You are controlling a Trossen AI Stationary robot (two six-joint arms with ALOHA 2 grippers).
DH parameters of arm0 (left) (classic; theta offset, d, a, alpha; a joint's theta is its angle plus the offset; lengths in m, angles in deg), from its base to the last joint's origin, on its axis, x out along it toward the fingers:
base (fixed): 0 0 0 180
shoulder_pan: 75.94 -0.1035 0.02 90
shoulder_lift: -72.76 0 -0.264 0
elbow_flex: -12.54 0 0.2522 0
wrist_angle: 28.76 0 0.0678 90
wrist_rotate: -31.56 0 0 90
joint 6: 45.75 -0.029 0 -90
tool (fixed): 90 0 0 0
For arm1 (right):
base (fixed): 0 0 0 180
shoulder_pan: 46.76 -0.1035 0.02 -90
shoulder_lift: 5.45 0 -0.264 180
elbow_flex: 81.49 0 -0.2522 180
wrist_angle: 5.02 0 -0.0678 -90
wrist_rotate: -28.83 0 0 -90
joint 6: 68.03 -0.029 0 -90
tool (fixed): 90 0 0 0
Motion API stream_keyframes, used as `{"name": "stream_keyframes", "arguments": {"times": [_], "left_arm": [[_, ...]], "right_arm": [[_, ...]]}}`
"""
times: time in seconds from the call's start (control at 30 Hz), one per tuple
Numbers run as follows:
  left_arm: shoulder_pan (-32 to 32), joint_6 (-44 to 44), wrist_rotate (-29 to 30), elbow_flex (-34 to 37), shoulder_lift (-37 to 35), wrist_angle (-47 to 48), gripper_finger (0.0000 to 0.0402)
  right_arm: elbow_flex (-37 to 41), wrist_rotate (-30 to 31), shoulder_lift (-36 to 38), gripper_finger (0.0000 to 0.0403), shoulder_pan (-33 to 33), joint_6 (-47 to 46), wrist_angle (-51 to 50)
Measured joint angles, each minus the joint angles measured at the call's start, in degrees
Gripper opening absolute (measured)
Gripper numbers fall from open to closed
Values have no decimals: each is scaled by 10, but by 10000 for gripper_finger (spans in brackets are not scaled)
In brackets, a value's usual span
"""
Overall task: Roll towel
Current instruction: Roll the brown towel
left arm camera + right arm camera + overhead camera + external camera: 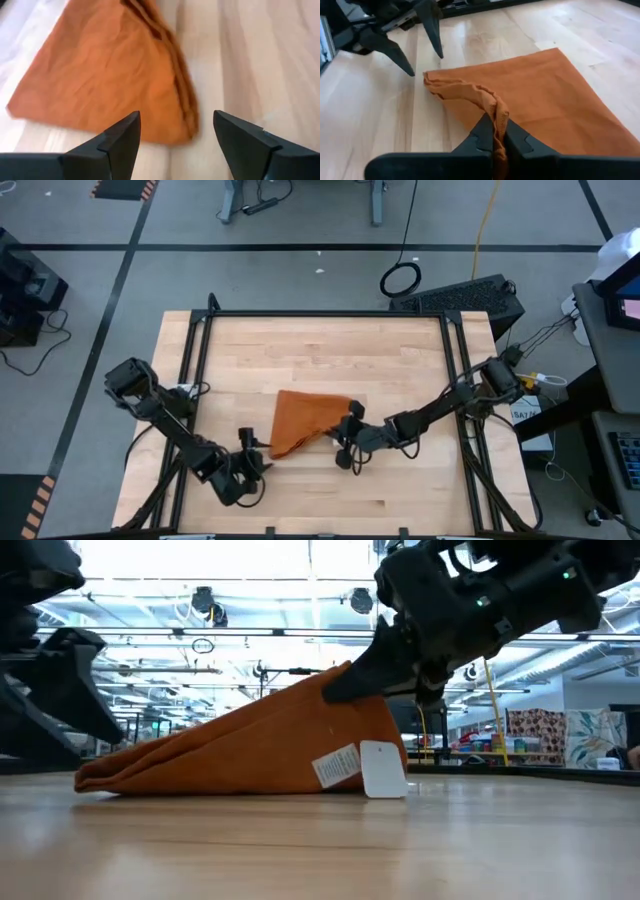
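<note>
The towel lies folded near the middle of the counter, slightly toward its 6 o'clock edge. From above its long axis runs from about 8 o'clock to 2 o'clock, and its narrow corner points toward 8 o'clock. The right pincer is clenched on the towel's edge at the 3 o'clock side and holds that end lifted. Only the low view shows the slope, with white tags hanging under the raised end. The left pincer stands released just off the low corner, touching nothing.
</note>
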Motion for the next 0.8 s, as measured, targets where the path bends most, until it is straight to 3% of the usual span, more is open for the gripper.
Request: {"name": "stream_keyframes", "arguments": {"times": [0.2, 0.53, 0.67, 0.8], "left_arm": [[6, 15, 18, 0, 20, 9, 255], [-26, 10, 29, 0, 71, -63, 249], [-37, 18, 39, -1, 80, -60, 190], [-40, 16, 47, 1, 79, -51, 68]], "right_arm": [[0, -11, 11, 0, 24, -17, 0], [0, -34, 13, 0, 41, -22, 6], [0, -34, 13, 0, 41, -20, 6], [0, -39, 13, 0, 40, 1, -1]]}}
